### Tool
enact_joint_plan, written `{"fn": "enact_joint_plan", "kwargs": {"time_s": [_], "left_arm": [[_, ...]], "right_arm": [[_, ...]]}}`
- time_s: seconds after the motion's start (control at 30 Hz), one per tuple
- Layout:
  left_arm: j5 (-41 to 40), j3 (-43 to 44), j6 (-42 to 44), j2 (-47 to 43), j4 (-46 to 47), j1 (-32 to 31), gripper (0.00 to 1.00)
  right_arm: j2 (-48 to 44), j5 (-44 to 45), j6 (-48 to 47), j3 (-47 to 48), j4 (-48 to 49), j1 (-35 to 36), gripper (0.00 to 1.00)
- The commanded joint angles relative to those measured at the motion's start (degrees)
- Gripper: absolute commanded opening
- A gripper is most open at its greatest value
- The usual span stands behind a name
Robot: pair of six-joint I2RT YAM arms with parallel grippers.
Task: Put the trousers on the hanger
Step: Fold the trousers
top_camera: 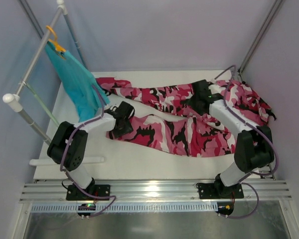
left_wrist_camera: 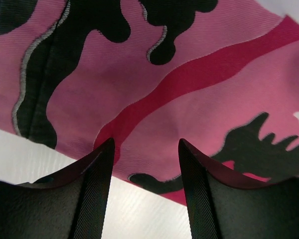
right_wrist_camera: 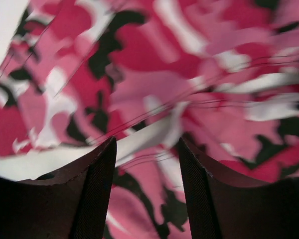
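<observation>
The pink camouflage trousers [top_camera: 164, 132] lie spread across the white table [top_camera: 139, 159], both legs pointing left and the waist bunched at the right. My left gripper [top_camera: 120, 122] is open at the left end of the near leg. In the left wrist view its fingers [left_wrist_camera: 145, 142] straddle the cloth's edge [left_wrist_camera: 189, 74] just above the table. My right gripper [top_camera: 199, 97] is open low over the middle of the trousers. In the right wrist view [right_wrist_camera: 147, 142] blurred camouflage cloth [right_wrist_camera: 154, 74] fills the frame. The thin mint-green hanger [top_camera: 42, 105] shows under the rack at the left.
A white tube rack [top_camera: 32, 64] stands along the left side. A teal garment [top_camera: 77, 82] hangs from it on an orange hanger [top_camera: 55, 40], reaching down beside my left arm. Walls close in the back and the sides.
</observation>
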Motion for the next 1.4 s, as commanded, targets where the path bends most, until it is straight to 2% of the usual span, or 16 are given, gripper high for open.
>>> {"fn": "enact_joint_plan", "kwargs": {"time_s": [0.0,0.03,0.23,0.47,0.63,0.77,0.9,1.03,1.13,1.17,1.27,1.3,1.37], "left_arm": [[-0.4,-0.2,-0.7,1.9,1.6,0.2,0.54],[-0.7,-0.6,-0.7,2.2,1.6,0.3,0.54],[-1.7,-2.2,0.6,3.4,-1.5,4.3,0.53],[-4.1,-6.3,3.2,-1.7,-3.4,10.9,0.53],[-4.0,-7.3,4.4,-4.0,-4.0,13.5,0.53],[-3.9,-7.1,4.9,-4.3,-4.5,14.7,0.53],[-4.6,-7.0,5.3,-4.1,-4.8,15.1,0.53],[-5.6,-7.1,5.4,-4.3,-5.3,15.5,0.53],[-6.1,-7.5,5.0,-5.0,-5.3,16.4,0.53],[-6.0,-7.5,4.9,-5.3,-5.2,16.8,0.53],[-5.9,-6.9,4.7,-6.0,-5.7,17.4,0.53],[-6.6,-6.7,4.7,-6.4,-5.9,17.5,0.52],[-6.9,-6.1,4.7,-6.9,-6.6,18.0,0.52]], "right_arm": [[-6.3,9.6,6.4,-5.5,-10.6,-5.9,0.56],[-7.1,10.0,6.7,-6.8,-10.8,-9.9,0.56],[-12.0,13.4,9.4,-16.5,-12.2,-19.2,0.56],[-15.2,15.2,10.6,-22.3,-13.7,-31.3,0.57],[-17.1,14.7,10.6,-24.9,-11.6,-33.9,0.57],[-15.6,17.0,12.0,-26.5,-11.8,-34.6,0.57],[-13.8,15.8,10.4,-28.7,-7.1,-35.6,0.58],[-11.3,14.2,9.2,-27.3,-6.5,-36.4,0.54],[-11.1,13.2,10.8,-27.3,-9.5,-36.3,0.46],[-11.0,12.8,11.7,-28.0,-9.9,-36.3,0.32],[-11.1,11.8,13.0,-29.4,-11.2,-36.3,0.08],[-11.3,12.4,13.7,-29.6,-11.9,-36.3,0.04],[-13.4,13.5,15.3,-30.6,-14.7,-36.3,0.04]]}}
